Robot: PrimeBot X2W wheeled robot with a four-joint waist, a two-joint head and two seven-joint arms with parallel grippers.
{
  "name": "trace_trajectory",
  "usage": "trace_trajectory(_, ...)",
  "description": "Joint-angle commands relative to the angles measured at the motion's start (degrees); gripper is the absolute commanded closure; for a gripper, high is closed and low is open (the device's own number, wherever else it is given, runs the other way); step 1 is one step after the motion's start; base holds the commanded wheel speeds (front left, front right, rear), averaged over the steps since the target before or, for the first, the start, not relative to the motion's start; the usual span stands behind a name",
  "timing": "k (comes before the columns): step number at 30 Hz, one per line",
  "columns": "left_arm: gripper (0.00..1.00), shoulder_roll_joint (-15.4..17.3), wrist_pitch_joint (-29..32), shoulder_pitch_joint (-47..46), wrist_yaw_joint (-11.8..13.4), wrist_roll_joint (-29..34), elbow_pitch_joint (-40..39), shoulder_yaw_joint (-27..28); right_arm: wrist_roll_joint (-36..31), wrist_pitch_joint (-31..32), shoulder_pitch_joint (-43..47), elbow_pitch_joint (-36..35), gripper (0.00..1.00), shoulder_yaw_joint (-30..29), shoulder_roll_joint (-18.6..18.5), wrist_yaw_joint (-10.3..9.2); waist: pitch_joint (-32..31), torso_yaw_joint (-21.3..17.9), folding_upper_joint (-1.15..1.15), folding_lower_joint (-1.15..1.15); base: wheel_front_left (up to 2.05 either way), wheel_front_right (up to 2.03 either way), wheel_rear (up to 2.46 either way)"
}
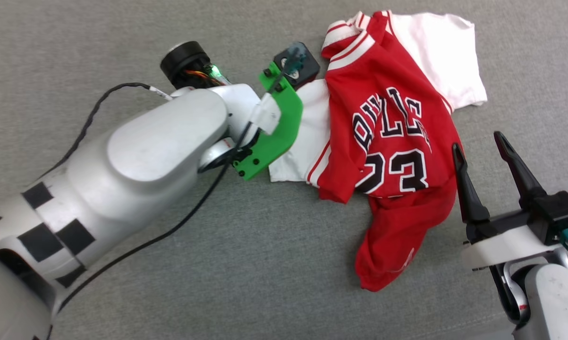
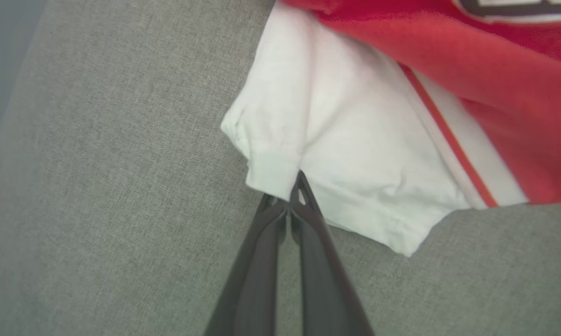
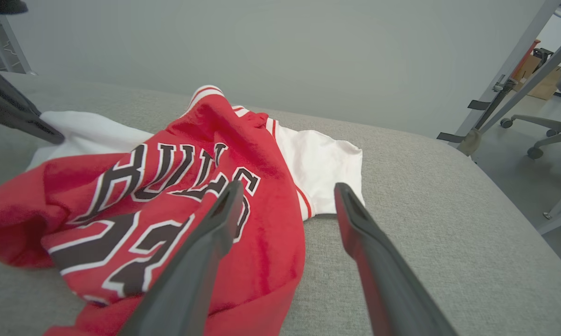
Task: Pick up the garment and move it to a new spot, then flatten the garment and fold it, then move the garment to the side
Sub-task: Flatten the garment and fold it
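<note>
Two dark fingers (image 2: pixel 257 261) of the left end effector (image 2: pixel 285 203) pressed together, pinching the hem of a white sleeve (image 2: pixel 355 140) near its corner, low over the grey cloth of the bench (image 2: pixel 98 186). Just past that sleeve, red body of the shirt (image 1: pixel 392 141) draped over its inner edge. Crumpled on the bench, right of centre in the head view, chest side up, black "BULLS" and "23" creased, collar at the far end, second white sleeve (image 1: pixel 446 56) spread out at the far right, lower hem bunched toward the near side. Right end effector (image 1: pixel 477 141) spread wide, gripping nothing, just beside the shirt's right edge. Green bracket (image 1: pixel 276 127) and black cable (image 1: pixel 170 231) on the left arm.
</note>
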Motion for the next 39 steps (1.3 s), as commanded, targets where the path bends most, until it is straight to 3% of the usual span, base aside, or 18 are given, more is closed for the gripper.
trace_trajectory(1,1.00,1.78,-1.95,0.46,-0.16,-1.00,-0.29,0.10,-0.55,-0.51,1.19,0.18,0.00,-0.32,-0.31,-0.04,-4.50,4.07,0.21,0.00,0.00,0.00,0.00)
trace_trajectory(12,1.00,12.60,-10.04,4.86,0.19,-7.56,1.91,2.33,-0.79,-0.16,5.70,0.29,0.00,-1.88,-1.06,-0.04,-9.51,9.43,0.21,0.00,0.00,0.00,0.00)
trace_trajectory(21,1.00,19.96,-13.10,12.25,3.08,-12.48,5.60,4.76,-0.75,1.08,7.10,-0.60,0.00,-2.55,-1.79,-0.04,-10.13,11.13,0.21,0.00,0.00,0.00,0.00)
trace_trajectory(27,1.00,21.66,-14.93,15.44,4.18,-13.84,8.68,5.20,-0.42,1.63,7.01,-0.51,0.00,-2.28,-2.23,-0.04,-9.33,10.96,0.21,0.00,0.00,0.00,0.00)
trace_trajectory(35,1.00,18.34,-18.63,19.33,4.34,-15.63,14.17,5.49,0.16,2.84,6.43,-0.59,0.00,-2.39,-2.95,-0.04,-8.99,10.61,0.21,0.00,0.00,0.00,0.00)
trace_trajectory(36,0.42,17.75,-19.53,19.73,4.24,-15.75,14.85,5.60,0.34,3.08,6.34,-0.68,0.00,-2.57,-3.06,-0.04,-9.20,10.70,0.21,0.00,0.00,0.00,0.00)
trace_trajectory(37,0.00,17.31,-20.36,19.99,4.19,-15.75,15.33,5.70,0.48,3.25,6.30,-0.78,0.00,-2.79,-3.14,-0.04,-9.41,10.81,0.21,0.00,0.00,0.00,0.00)
trace_trajectory(39,0.00,16.51,-22.30,20.56,3.98,-15.42,16.23,5.72,0.80,3.65,6.25,-1.16,0.00,-3.30,-3.39,-0.04,-9.96,11.12,0.21,0.00,0.00,0.00,0.00)
